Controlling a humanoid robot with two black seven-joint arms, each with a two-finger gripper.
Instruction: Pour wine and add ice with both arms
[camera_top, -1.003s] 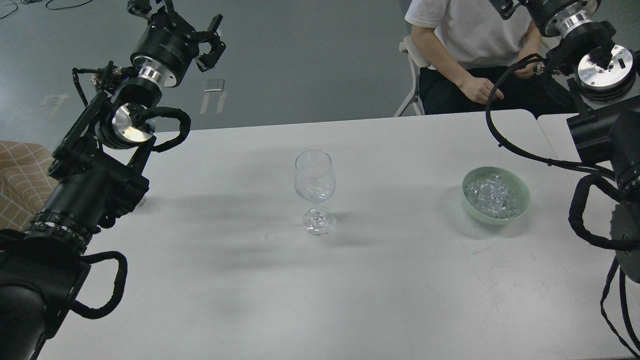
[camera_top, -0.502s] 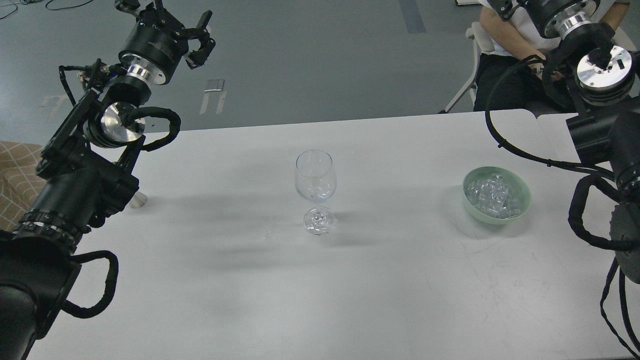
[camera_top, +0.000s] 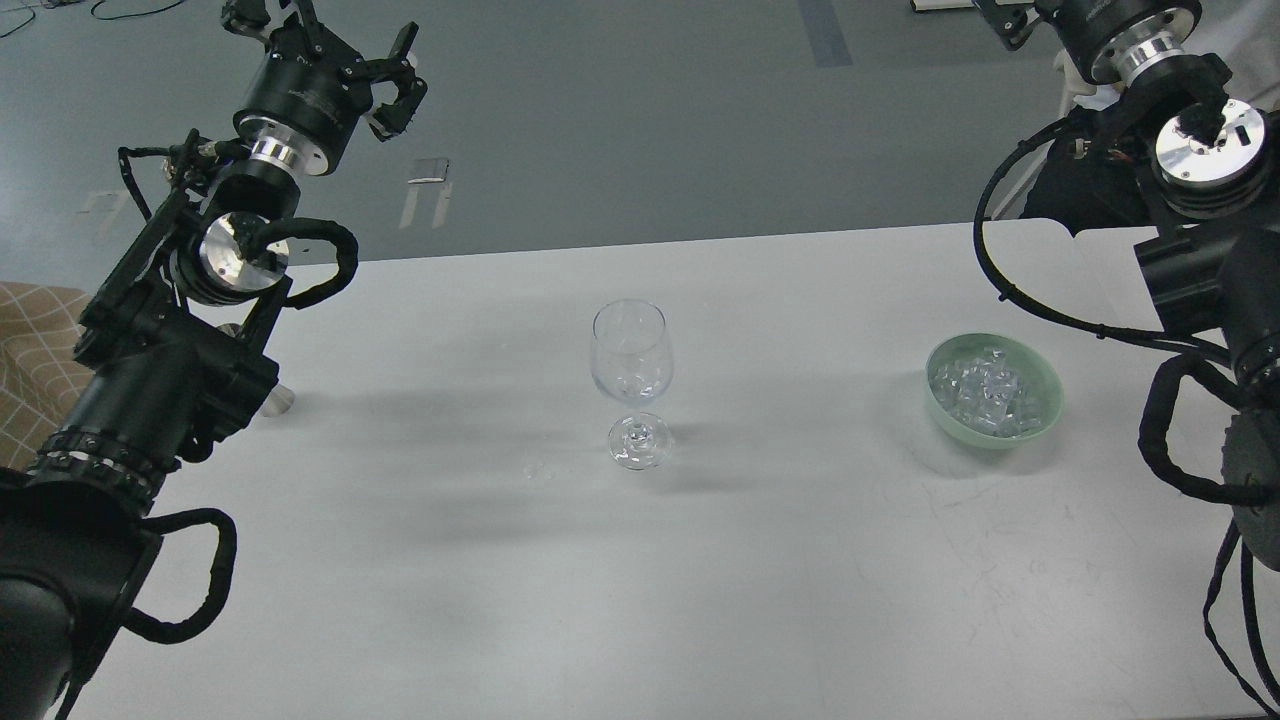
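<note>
Head view of the work table at the outset of the task. The left gripper (camera_top: 345, 45), a black pronged two-finger unit at the far end of the left arm, is raised over the grey floor beyond the table's far left corner; its prongs stand apart and hold nothing. Behind it come a shiny silver joint ring, a disc-faced elbow joint and looping black cables, the arm rising steeply from the lower left edge. The right gripper is cut off by the top edge of the view, so its state cannot be told; only the right arm's silver-ringed wrist (camera_top: 1140, 50) and thick lower links show at the upper right. Both arms are high and well apart from everything on the white rectangular table (camera_top: 700, 600). Near the table's centre stands the clear stemmed wine glass (camera_top: 630, 385), upright and seemingly empty. Well to its right sits the shallow pale-green round bowl (camera_top: 1047, 385), holding the ice (camera_top: 985, 400), many small clear glassy cubes heaped together. No wine bottle can be seen; a small pale object (camera_top: 280, 400) shows just beside the left forearm, too hidden to identify. Judged from this layout, neither pouring nor icing has begun. For the ice step, the right arm, being nearer the bowl, would best descend from above, close on a single cube at the top of the heap, and release it low over the glass's rim, since a tall stemmed glass tips easily if struck.
</note>
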